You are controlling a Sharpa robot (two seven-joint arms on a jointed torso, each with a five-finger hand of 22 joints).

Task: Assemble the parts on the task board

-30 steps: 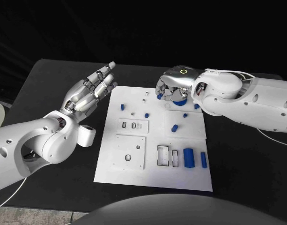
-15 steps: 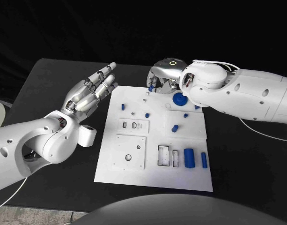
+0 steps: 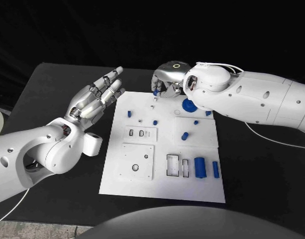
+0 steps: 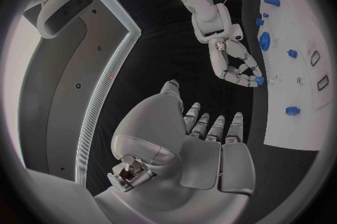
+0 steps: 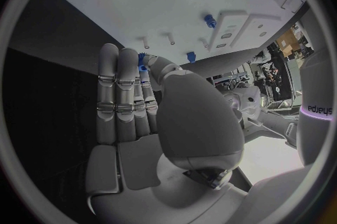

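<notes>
Head view | our right hand [image 3: 168,83] pinches a small blue part [image 3: 155,92] over the task board [image 3: 165,189] far edge | left hand [image 3: 98,97] beside board, fingers spread, released

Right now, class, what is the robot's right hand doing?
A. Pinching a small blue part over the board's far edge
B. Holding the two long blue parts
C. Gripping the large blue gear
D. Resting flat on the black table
A: the right hand has its fingers closed on a small blue part above the far edge of the task board.
</notes>
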